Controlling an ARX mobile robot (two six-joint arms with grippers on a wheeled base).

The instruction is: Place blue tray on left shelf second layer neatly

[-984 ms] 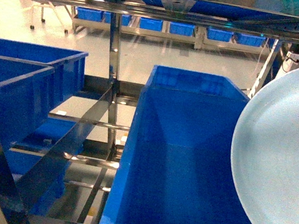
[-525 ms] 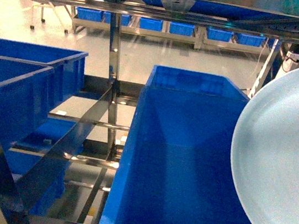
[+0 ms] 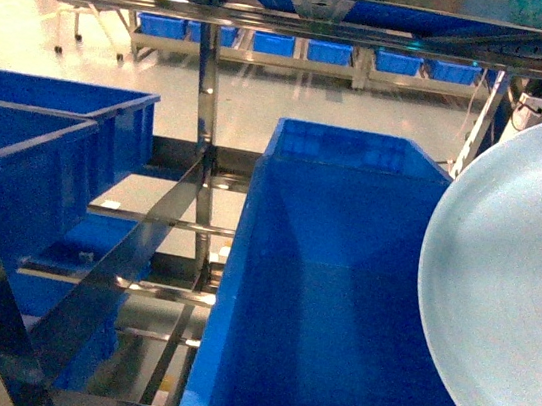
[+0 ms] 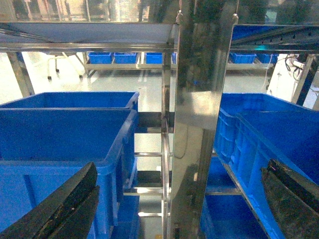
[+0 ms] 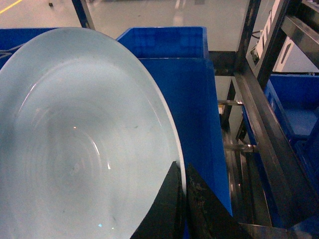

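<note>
The pale sky-blue, round, shallow tray [image 5: 75, 144] had a smooth glossy face with faint concentric rings and a thin raised rim; it was tilted steeply, and in the head view it filled the right edge [image 3: 510, 297], raised above the long deep royal-blue plastic crate [image 3: 328, 302] with plain matte walls. The right gripper [image 5: 183, 199], black and rough-surfaced, pinched the tray's rim between its two fingers. The left gripper [image 4: 169, 199] stood spread wide with nothing between its dark fingers [image 4: 65, 204], facing a mirror-bright flat stainless-steel upright [image 4: 199, 124] of the rack. Left of the long crate, open steel crossbar slats [image 3: 162, 223] of the left shelf tier showed, and further left sat two more ribbed royal-blue crates [image 3: 35, 160]. Beyond the rack lay a pale shiny floor [image 3: 265, 101] and a low white-framed rack [image 3: 301, 61] holding small blue bins.
</note>
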